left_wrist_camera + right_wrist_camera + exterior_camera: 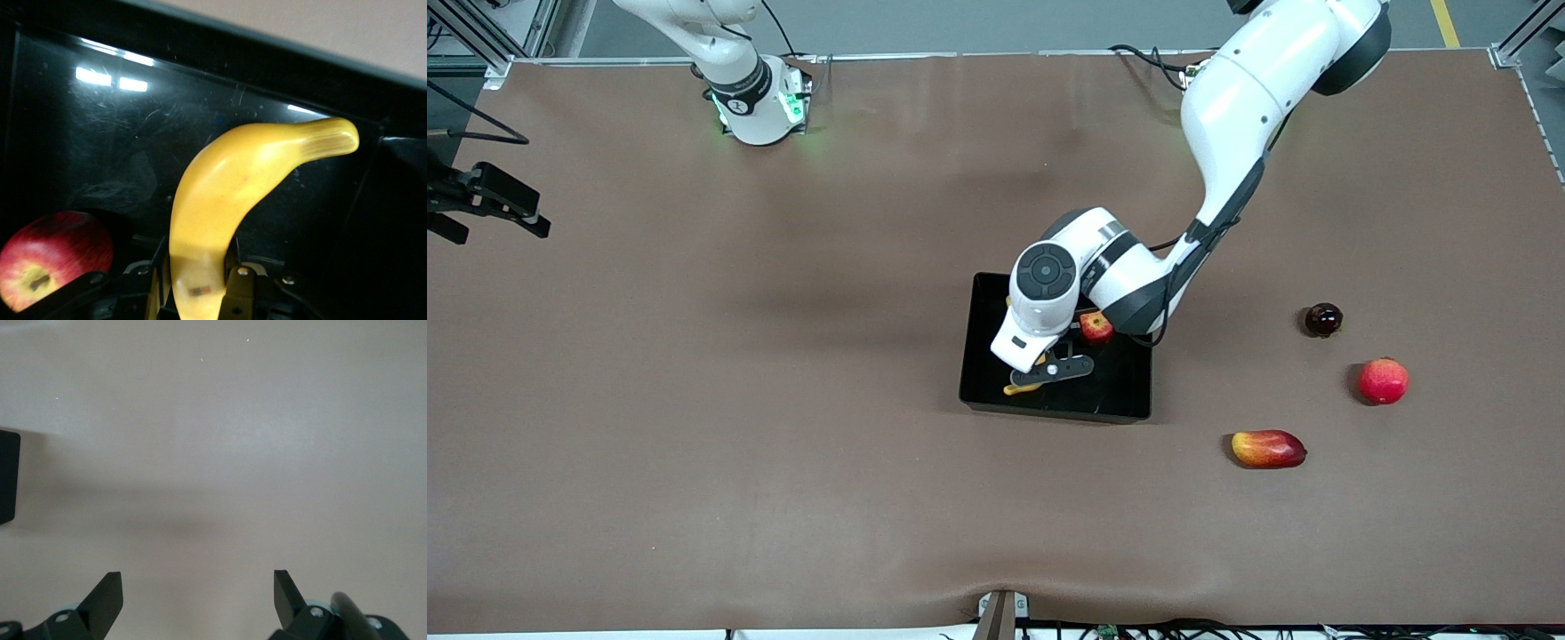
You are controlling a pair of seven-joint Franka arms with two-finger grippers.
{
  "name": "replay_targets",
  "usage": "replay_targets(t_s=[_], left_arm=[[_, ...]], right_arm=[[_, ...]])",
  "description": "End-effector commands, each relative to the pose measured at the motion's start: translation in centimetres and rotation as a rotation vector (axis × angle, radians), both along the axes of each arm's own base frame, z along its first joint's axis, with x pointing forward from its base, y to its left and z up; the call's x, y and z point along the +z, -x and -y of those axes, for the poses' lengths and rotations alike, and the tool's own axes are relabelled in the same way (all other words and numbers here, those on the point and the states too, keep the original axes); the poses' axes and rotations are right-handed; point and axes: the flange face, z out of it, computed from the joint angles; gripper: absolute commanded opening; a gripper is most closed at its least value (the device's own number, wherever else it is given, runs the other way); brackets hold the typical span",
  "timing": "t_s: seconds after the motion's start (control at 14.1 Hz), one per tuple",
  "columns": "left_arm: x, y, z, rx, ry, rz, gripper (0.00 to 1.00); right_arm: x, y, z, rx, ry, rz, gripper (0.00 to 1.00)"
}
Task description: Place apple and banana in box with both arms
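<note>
Brown table [694, 427] w/ aluminium frame posts [480, 36] at corners; grey floor [996, 22] seen along top edge.

You have a glossy black box [1116, 404] on a plain brown table [694, 400], and in it a plain yellow banana [227, 200] beside a red apple [53, 257] with fine streaks and a yellow patch around its dark stem dimple. On the brown surface you also see a dark maroon round fruit [1323, 319], a pinkish-red round fruit [1384, 380], and an oval fruit [1268, 449] shading from yellow to red. Both arms are white with black bands, the left gripper [1049, 372] and right gripper [200, 600] are black, and the right arm's base [760, 111] glows green.
</note>
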Motion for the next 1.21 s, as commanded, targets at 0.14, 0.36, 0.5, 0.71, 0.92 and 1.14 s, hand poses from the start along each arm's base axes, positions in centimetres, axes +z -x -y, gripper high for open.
replay_targets(t_s=[0.14,0.36,0.5,0.71,0.92,1.14], left_arm=[[0.0,-0.1,1.3,-0.041,-0.025,0.072,1.0],[7.8,-2.8,-2.4,0.008,-0.054,0.136,1.0],[15.2,-5.4,-7.9,0.032,-0.075,0.19,1.0],[23.3,-6.9,-17.4,0.007,-0.146,0.16,1.0],[29.8,-7.0,-26.9,-0.044,-0.209,0.118,1.0],[34.6,-5.6,-31.7,-0.087,-0.191,0.106,1.0]], right_arm=[[0.7,0.4,1.6,-0.009,-0.007,0.003,1.0],[0.6,0.4,1.9,-0.014,-0.006,0.0,1.0],[0.6,0.4,1.8,-0.012,-0.006,0.002,1.0],[0.6,0.4,2.1,-0.02,-0.003,0.001,1.0],[0.4,0.3,2.9,-0.034,-0.001,0.0,1.0],[-0.1,0.2,3.5,-0.043,-0.002,-0.009,1.0]])
